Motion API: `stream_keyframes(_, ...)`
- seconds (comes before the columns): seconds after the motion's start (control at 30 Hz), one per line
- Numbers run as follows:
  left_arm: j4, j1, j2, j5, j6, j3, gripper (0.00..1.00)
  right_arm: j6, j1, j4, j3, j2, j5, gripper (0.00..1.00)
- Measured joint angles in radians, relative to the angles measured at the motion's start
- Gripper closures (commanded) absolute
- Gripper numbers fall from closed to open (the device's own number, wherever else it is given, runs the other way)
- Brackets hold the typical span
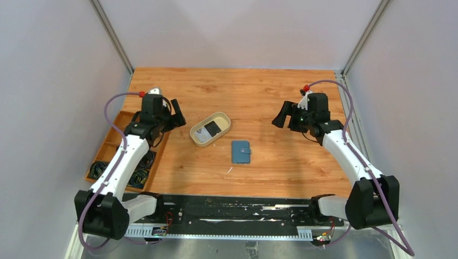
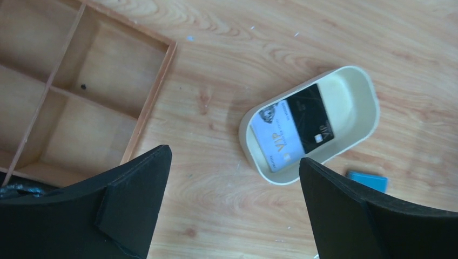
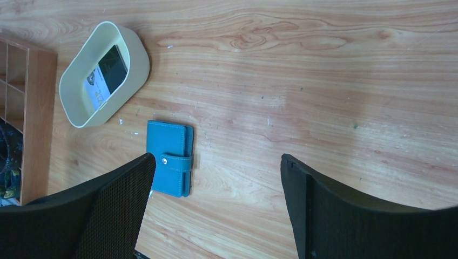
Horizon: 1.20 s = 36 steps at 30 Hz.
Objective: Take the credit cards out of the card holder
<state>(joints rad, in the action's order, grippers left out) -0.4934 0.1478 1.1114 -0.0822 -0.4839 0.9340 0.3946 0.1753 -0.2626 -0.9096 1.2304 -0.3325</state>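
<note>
- Claws first: left claw (image 2: 232, 159) wide open and empty, at the left of the top view; right claw (image 3: 217, 156) wide open and empty too, at the right. Both up off the surface (image 1: 281, 86), well apart from everything on it.
- Card holder (image 1: 241, 151) in the middle of the top view, flat on the surface, folded shut, little snap tab (image 3: 175, 160) done up. Just below and right of the tray (image 2: 356, 97), not touching it.
- No credit cards peeking out of the card holder; most likely tucked inside, out of sight.
- Step in hand, by the look of it: get the card holder open.
- To do it well: come down slowly. Press one half flat with one claw so nothing slides. Pinch only the snap tab with the other claw and pull up gently. Go for the edge, not the middle. Mind the tray close by.
- Count: two claws, one card holder, one tray, one wooden box (image 2: 92, 59) at the left edge of the top view.
- Inside the tray: two cards, one pale card (image 2: 281, 137) and one black card (image 2: 312, 116), side by side and touching. Cannot tell if those came from the card holder.
</note>
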Motion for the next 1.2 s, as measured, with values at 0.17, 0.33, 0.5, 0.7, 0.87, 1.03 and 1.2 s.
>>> stream_keyframes(0.17,-0.037,0.026,0.098,-0.055,-0.022,0.0,0.0,-0.002,0.0,0.0,0.0,0.014,-0.016,0.11)
stream_keyframes(0.33,-0.037,0.028,0.171,-0.061,-0.069,0.0,0.0,-0.013,0.0,0.0,0.0,0.014,-0.006,0.11)
stream_keyframes(0.5,-0.027,0.043,0.2,-0.087,-0.131,-0.016,0.0,-0.018,0.0,-0.001,0.0,0.014,0.002,0.11)
stream_keyframes(0.7,-0.037,0.073,0.172,-0.123,-0.209,-0.002,0.0,-0.021,0.0,-0.002,0.0,0.014,0.004,0.12)
stream_keyframes(0.87,-0.042,0.08,0.171,-0.132,-0.231,0.018,0.0,-0.021,0.0,-0.008,0.0,0.02,0.004,0.12)
stream_keyframes(1.03,-0.05,0.079,0.158,-0.138,-0.243,-0.006,0.0,-0.023,0.0,-0.018,0.0,0.02,0.011,0.12)
stream_keyframes(1.2,-0.048,0.079,0.163,-0.126,-0.274,-0.06,0.12,-0.023,0.0,-0.019,0.0,0.02,0.011,0.12)
